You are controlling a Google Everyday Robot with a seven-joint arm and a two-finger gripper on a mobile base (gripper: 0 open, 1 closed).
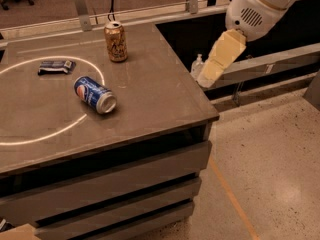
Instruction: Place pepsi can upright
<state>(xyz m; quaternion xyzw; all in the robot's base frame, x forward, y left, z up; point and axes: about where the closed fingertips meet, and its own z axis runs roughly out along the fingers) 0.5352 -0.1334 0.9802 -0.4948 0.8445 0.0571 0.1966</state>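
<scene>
The pepsi can (95, 94) is blue with a red-white-blue logo and lies on its side on the grey table (160, 91), its silver end facing the front right. It rests on the right part of a white circle marked on the tabletop. My gripper (220, 59) hangs in the air off the table's right edge, well to the right of the can and a little higher than the tabletop. It holds nothing that I can see. The white arm body (260, 6) is above it at the upper right.
A gold can (115, 41) stands upright at the back of the table. A small dark-blue packet (56, 66) lies left of it. A white bottle (198, 64) stands on a lower shelf behind the gripper. Speckled floor (270, 164) lies to the right.
</scene>
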